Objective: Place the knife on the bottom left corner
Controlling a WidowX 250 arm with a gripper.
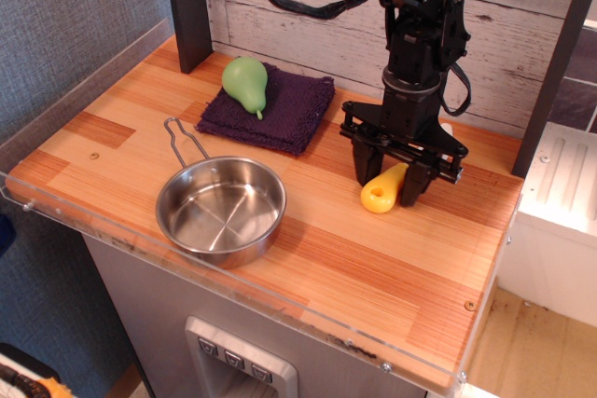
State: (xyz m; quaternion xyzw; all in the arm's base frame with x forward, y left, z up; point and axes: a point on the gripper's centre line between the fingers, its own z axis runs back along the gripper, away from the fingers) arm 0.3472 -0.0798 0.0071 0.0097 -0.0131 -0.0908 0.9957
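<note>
The knife [381, 193] lies on the right side of the wood countertop. Its yellow handle with the hole points toward the front, and its white blade is almost wholly hidden behind the arm. My gripper [388, 180] is lowered over the handle, one finger [364, 168] on its left and the other on its right. The jaws stand open and close around the handle, and the knife still rests on the wood. The bottom left corner [45, 177], with a small screw and clear acrylic edge strip, is bare and far to the left.
A steel pan [221, 209] with a wire handle sits at the front middle. A green pear [245, 83] lies on a purple cloth [289, 114] at the back. A dark post [189, 6] stands at the back left.
</note>
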